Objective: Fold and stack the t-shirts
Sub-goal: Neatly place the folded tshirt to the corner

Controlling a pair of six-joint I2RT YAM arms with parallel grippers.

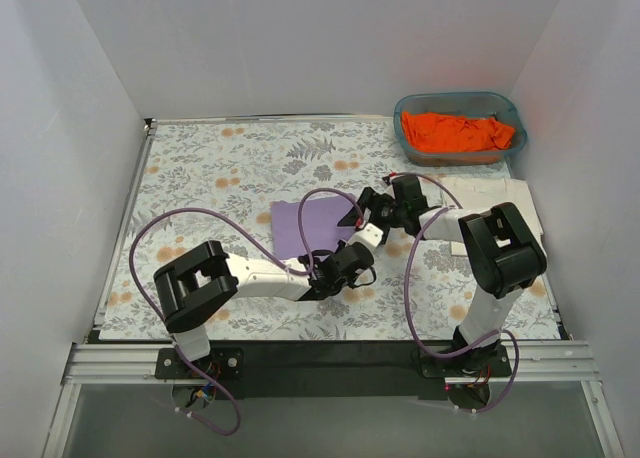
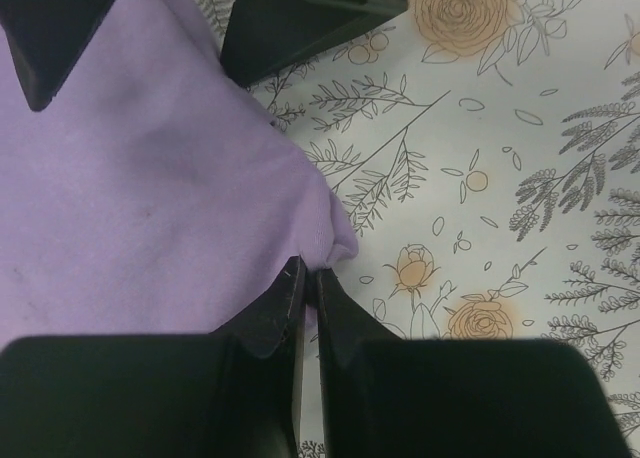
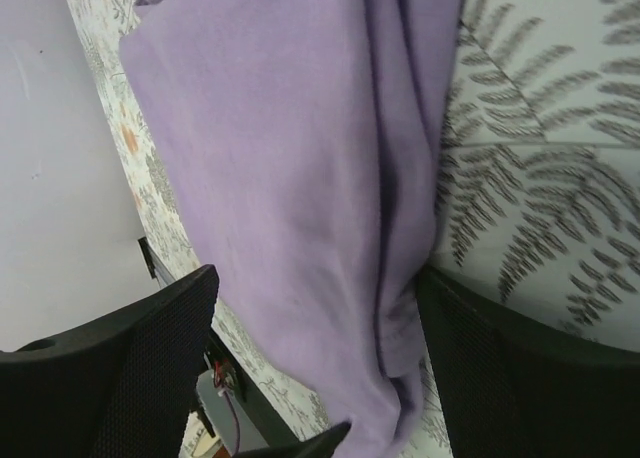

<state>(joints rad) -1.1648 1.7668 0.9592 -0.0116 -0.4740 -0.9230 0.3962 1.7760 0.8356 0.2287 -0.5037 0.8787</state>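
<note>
The lavender t-shirt (image 1: 305, 226) lies folded flat on the floral tablecloth, mid-table. My left gripper (image 1: 350, 253) is at its near right corner. In the left wrist view the jaws (image 2: 310, 276) are shut on that corner of the lavender cloth (image 2: 130, 188). My right gripper (image 1: 362, 216) is at the shirt's right edge. In the right wrist view it is open (image 3: 318, 278), its fingers wide apart on either side of the folded lavender cloth (image 3: 290, 158). The orange t-shirt (image 1: 455, 131) lies crumpled in the basket. The cream-white folded t-shirt (image 1: 492, 192) lies at the right, partly behind my right arm.
The teal basket (image 1: 405, 108) stands at the back right corner. White walls enclose the table on three sides. Purple cables loop over the tablecloth (image 1: 220, 168) near both arms. My right gripper's dark fingers (image 2: 290, 28) show at the top of the left wrist view.
</note>
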